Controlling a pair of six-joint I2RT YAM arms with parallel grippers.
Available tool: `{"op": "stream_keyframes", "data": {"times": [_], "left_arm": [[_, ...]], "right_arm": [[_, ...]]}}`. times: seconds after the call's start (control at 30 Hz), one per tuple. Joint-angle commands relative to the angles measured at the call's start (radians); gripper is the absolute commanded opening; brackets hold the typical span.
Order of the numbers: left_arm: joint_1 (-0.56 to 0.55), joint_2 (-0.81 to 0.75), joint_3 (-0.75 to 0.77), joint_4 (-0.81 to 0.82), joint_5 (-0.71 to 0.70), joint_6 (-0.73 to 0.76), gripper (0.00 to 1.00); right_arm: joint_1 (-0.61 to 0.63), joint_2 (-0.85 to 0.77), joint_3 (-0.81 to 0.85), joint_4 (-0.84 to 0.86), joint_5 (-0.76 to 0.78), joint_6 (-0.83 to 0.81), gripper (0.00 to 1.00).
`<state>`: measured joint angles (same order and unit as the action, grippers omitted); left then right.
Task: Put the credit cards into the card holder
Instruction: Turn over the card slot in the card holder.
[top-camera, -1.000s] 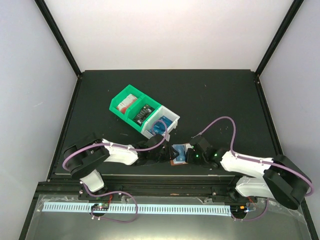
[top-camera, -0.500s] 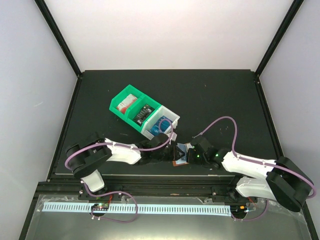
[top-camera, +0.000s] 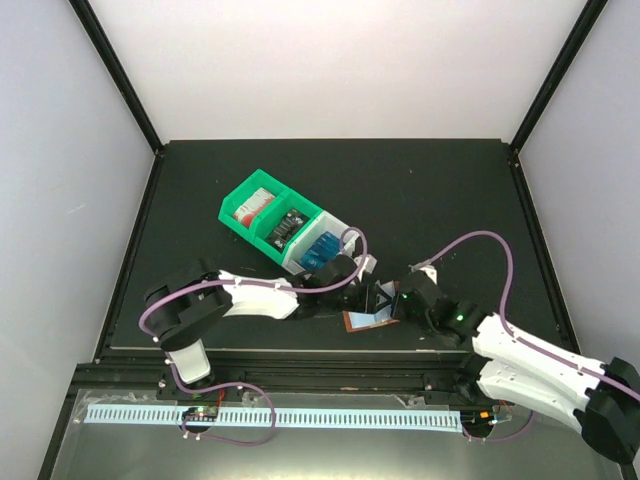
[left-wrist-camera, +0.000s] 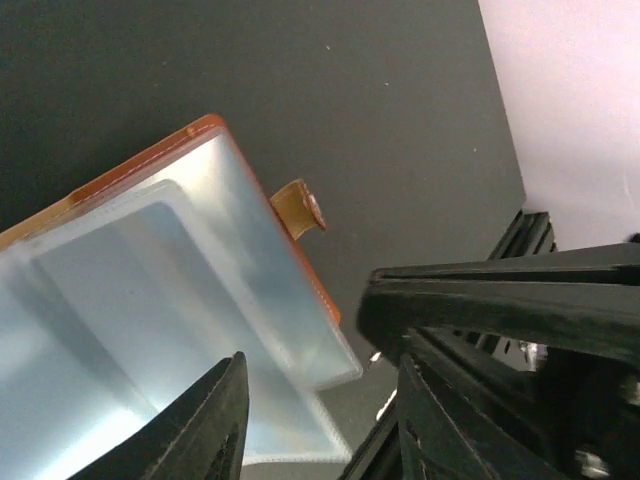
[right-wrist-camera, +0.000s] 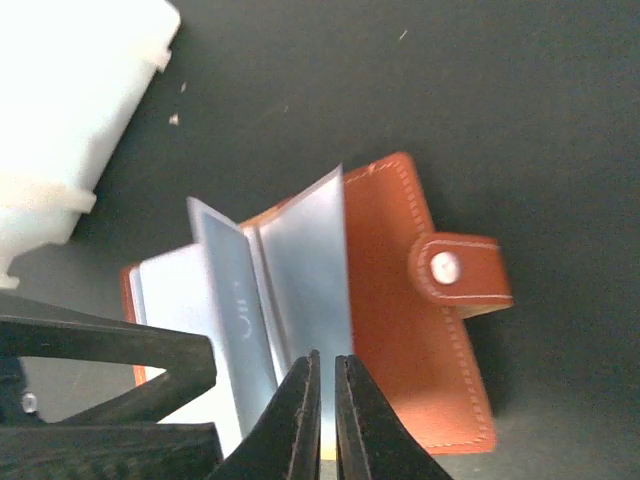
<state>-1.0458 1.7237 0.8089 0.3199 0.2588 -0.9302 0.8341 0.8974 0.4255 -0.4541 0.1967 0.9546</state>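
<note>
- Two grippers meet over the card holder (right-wrist-camera: 400, 300), which lies opened on the bench (top-camera: 450, 200) near its front edge, just in front of the white bin (top-camera: 335, 232).
- Right gripper (right-wrist-camera: 327, 375): closed on the card holder. Its fingers are almost together, and one thin clear leaf is pinched between them and stands up from the open cover.
- Left gripper (left-wrist-camera: 312, 380): open. Its fingers stand apart, and the free corner of the pocket stack lies in the gap. The left wrist view does not show whether either finger touches the plastic.
- Relative position, top view: the left gripper reaches in from the left at the far edge of the card holder. The right gripper reaches in from the right. Both tips are close together above the pockets.
- Cover: brown, leather-look, with lighter stitching along its border. It lies flat with its inner face up.
- Snap tab (right-wrist-camera: 455, 272): a short rounded strap with a pale round stud. It projects from one long edge of the cover and sticks out raised above the bench.
- Clear pockets (left-wrist-camera: 150, 300): translucent, glossy leaves bound at the spine and fanned apart.
- Credit cards (top-camera: 320, 250): blue ones stand on edge in the white bin, near the left gripper and apart from the card holder.
- Green bin (top-camera: 262, 212): joined to the far-left side of the white bin in one row. A red-and-white card lies in its end compartment and a black one in the next.
</note>
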Motion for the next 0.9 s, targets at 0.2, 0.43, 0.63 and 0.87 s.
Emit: {"op": "stream_keyframes", "data": {"times": [0.2,0.43,0.63,0.87], "left_arm": [[-0.023,0.164,0.198,-0.195,-0.06,0.098,0.46],[-0.025,0.142,0.214,-0.246,-0.089,0.152,0.48],[-0.025,-0.062,0.209,-0.32,-0.16,0.265,0.6],[-0.01,-0.337,0.128,-0.461,-0.395,0.345,0.74]], "right_arm": [[-0.002,-0.197,0.027,-0.233,0.22,0.07,0.11],[-0.002,-0.226,0.04,-0.264,0.212,0.063,0.12],[-0.003,-0.229,0.123,-0.275,0.189,-0.035,0.19],[-0.002,-0.166,0.277,-0.231,0.103,-0.25,0.36]]}}
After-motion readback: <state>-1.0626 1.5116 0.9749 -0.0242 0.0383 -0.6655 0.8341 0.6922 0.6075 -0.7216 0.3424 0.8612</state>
